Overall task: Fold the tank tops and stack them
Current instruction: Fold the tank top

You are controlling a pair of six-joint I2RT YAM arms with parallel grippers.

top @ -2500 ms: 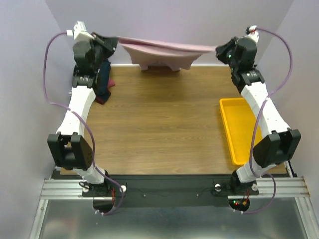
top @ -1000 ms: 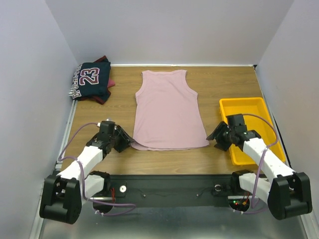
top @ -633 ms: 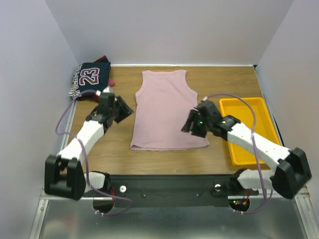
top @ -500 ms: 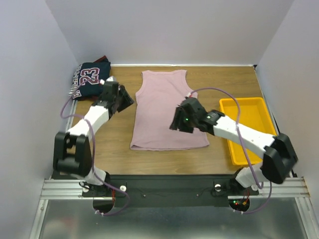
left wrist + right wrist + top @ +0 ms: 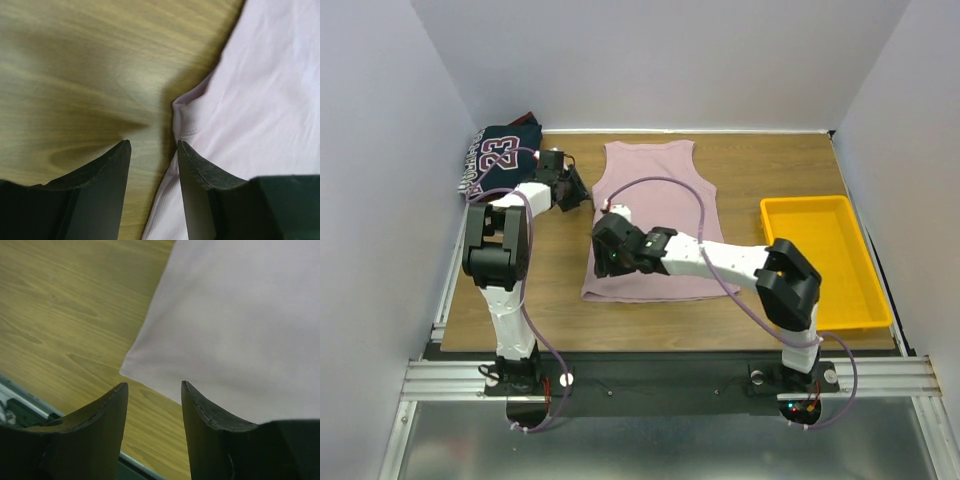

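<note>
**Item:** plain dusty-pink sleeveless cloth tank top (image 5: 655,215).
**Location:** centre of the wooden tabletop (image 5: 550,290), neckline toward frame top.
**Condition:** flat, unfolded, smooth apart from a small pucker at the left armhole.
**Left gripper** (image 5: 152,145): jaws open, straddling that armhole edge.
**Right gripper** (image 5: 153,385): jaws open over the lower-left hem corner.
**Risk, judged:** the jaws could pinch one layer only, or the right arm reaching over the cloth could drag it askew.
**Also:** navy "23" tank top (image 5: 500,160), upper left, already folded.

Navy top (image 5: 502,155) lettering unreadable — pink top (image 5: 260,100) cropped, wrist views.
</note>
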